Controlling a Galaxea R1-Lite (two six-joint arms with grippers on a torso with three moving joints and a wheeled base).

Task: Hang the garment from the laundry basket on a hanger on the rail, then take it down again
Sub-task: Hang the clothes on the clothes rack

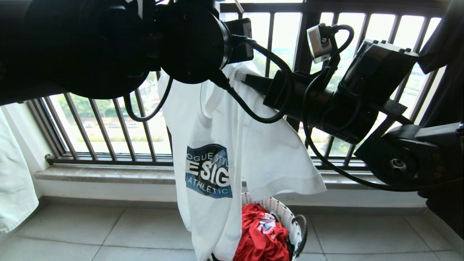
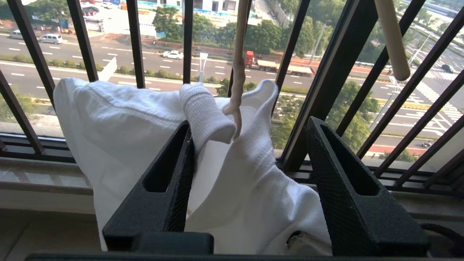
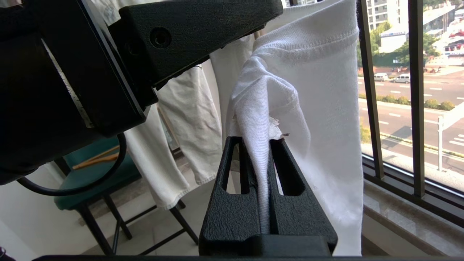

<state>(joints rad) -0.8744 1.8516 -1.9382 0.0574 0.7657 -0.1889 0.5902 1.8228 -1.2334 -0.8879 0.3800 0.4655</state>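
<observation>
Where rim shows, red garment inside laundry basket

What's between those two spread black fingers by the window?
White T-shirt cloth and the thin hanger wire lie between the open left gripper's fingers, per its wrist view.

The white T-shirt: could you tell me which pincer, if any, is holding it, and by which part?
The right pincer is shut on a bunched fold of the white T-shirt near its top edge. The left pincer is open, holding nothing.

One white T-shirt; one basket; one red garment; two grippers
</observation>
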